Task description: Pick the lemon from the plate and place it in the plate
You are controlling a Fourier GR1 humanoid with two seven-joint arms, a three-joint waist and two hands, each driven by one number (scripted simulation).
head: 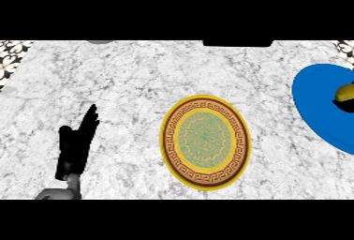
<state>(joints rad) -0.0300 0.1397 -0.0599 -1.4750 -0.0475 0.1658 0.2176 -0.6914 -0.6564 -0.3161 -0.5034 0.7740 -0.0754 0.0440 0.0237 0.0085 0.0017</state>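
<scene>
Your left hand (75,149) rests with straight fingers on the counter (124,84); reach the lemon (345,93) on the blue plate (314,108), where something dark, perhaps your right hand, sits beneath it, then carry it low to the patterned plate (204,142).

Colours and patterns on the marble bench

We see a bench (138,79) of white marble veined in grey, with a black-and-white ornamental pattern at its far corners. In the middle lies a patterned plate (204,142): yellow rim, then a brown band carrying a yellow Greek-key motif, then a yellow ring around a pale green centre with faint gold tracery. At the right edge we find a plain bright blue plate (318,110), and on it a yellow lemon (345,93) with something black just below it that we cannot make out. At lower left, the left robot hand (75,145) is solid black on a grey forearm.
</scene>
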